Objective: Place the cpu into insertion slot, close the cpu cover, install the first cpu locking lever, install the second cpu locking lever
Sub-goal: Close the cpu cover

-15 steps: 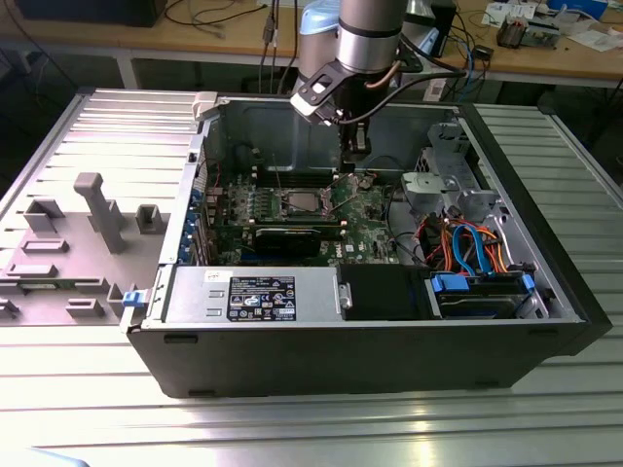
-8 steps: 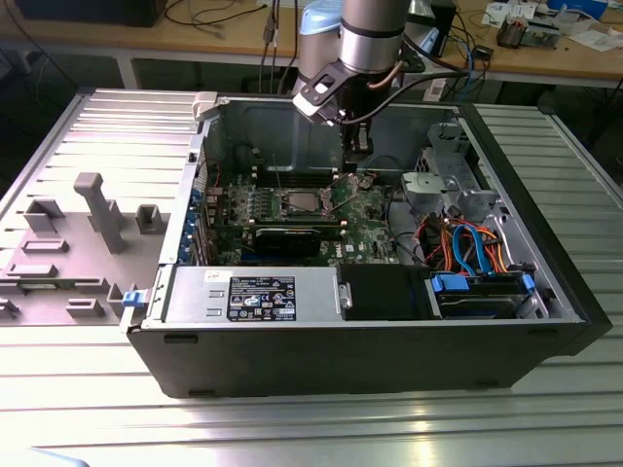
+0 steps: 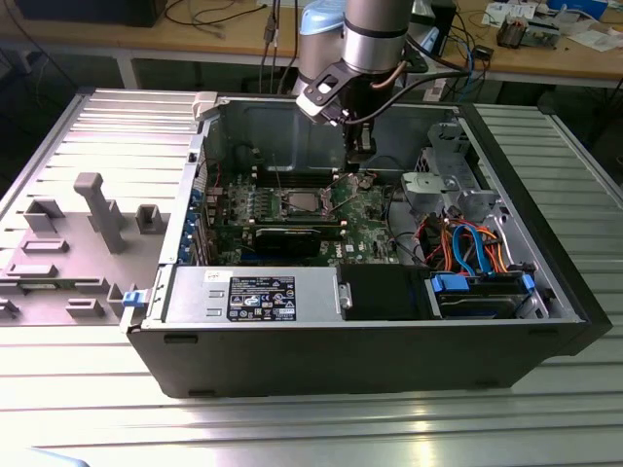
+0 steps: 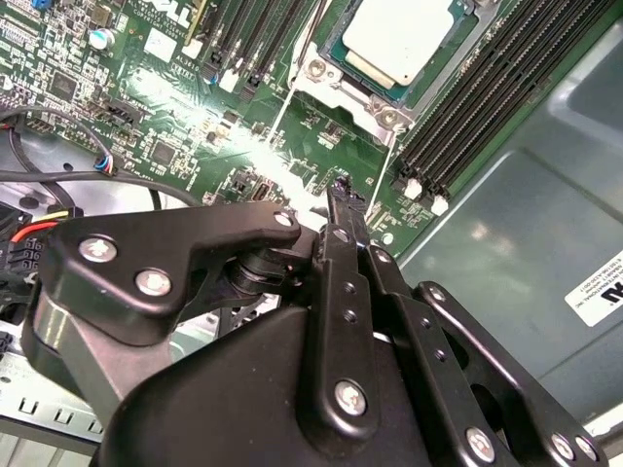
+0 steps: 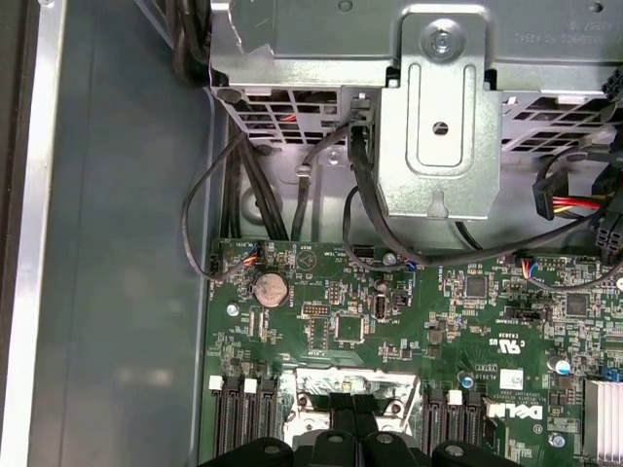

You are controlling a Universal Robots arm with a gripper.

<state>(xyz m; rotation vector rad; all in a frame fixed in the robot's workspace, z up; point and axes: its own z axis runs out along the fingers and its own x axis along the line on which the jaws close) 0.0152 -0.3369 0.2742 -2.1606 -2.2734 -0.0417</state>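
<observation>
The cpu (image 4: 399,37) is shown seated flat in the insertion slot (image 4: 358,95), silvery face up, edges parallel to the memory slots (image 4: 487,97), clearest in the second wrist view. Just beside it the gripper (image 4: 341,190) is seen, fingers apparently pressed together.

A black label (image 3: 261,297) sat on the power supply (image 3: 190,297) — six o'clock from the insertion slot (image 3: 283,202). Its print was unreadable.

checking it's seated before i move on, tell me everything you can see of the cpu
The cpu is a small flat square chip with a pale silvery metal top. It lies flat in the insertion slot on the green board, between long memory slots, with the silvery cpu cover framing its edges. The gripper is apart from it.
</observation>
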